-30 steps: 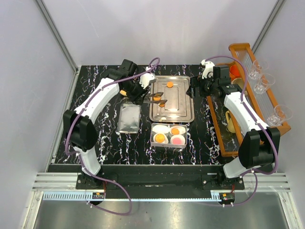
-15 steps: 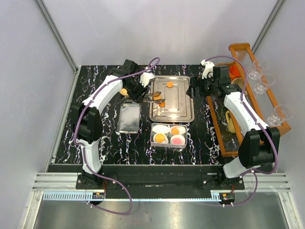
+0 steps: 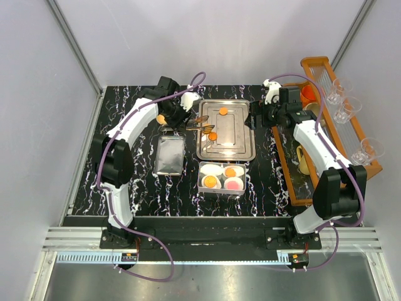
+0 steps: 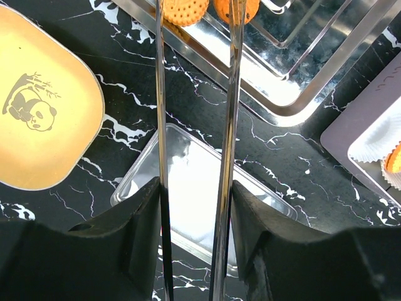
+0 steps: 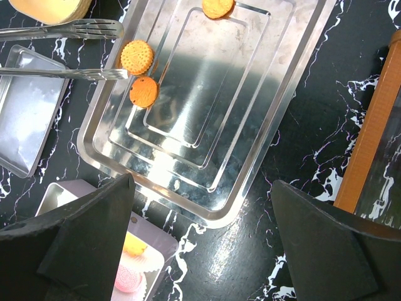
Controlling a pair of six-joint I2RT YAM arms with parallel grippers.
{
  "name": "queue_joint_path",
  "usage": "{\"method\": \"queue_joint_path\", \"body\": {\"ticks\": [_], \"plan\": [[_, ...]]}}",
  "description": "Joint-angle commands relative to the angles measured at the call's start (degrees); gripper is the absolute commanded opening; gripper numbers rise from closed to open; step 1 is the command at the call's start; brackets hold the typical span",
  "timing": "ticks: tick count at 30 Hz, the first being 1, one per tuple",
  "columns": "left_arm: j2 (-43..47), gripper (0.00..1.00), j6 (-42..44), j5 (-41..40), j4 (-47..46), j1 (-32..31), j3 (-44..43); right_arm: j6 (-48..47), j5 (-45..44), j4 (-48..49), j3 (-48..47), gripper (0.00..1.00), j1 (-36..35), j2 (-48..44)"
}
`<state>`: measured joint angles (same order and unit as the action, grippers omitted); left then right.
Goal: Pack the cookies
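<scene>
Three orange cookies lie on the steel tray: one at the far end and two near its left rim. My left gripper is shut on metal tongs. The tongs' tips stand open around the paler cookie, and the darker one lies under the right tong arm. The packing box in front of the tray holds paper cups with two orange cookies and a pink one. My right gripper is open and empty over the tray's right rim.
A clear lid lies left of the tray. A yellow dish with a panda sits beside it. A wooden tray with cups and a rack with glasses stand at the right.
My left gripper and the tongs have shifted slightly toward the far side of the tray. The cookies stay on the tray. The right arm has not moved.
</scene>
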<state>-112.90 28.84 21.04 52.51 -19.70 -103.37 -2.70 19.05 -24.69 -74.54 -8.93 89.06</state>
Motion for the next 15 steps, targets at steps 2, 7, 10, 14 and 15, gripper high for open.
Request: {"method": "queue_joint_path", "body": {"ticks": [2, 7, 10, 14, 15], "plan": [[-1.3, 0.47, 0.3, 0.8, -2.5, 0.7, -0.5, -0.2, -0.2, 1.7, -1.0, 1.00, 0.3, -0.1], [-2.3, 0.48, -0.2, 2.0, -2.2, 1.4, -0.8, -0.4, -0.2, 1.7, -1.0, 1.00, 0.3, 0.0], [-2.8, 0.49, 0.1, 2.2, -1.7, 1.5, -0.8, -0.4, -0.3, 1.7, -1.0, 1.00, 0.2, 0.2], [-3.5, 0.49, 0.3, 2.0, -1.8, 1.7, -0.8, -0.4, -0.3, 1.7, -1.2, 1.00, 0.2, 0.2], [-3.6, 0.49, 0.3, 1.9, -1.8, 1.7, -0.9, -0.4, -0.2, 1.7, -1.1, 1.00, 0.3, 0.1]]}}
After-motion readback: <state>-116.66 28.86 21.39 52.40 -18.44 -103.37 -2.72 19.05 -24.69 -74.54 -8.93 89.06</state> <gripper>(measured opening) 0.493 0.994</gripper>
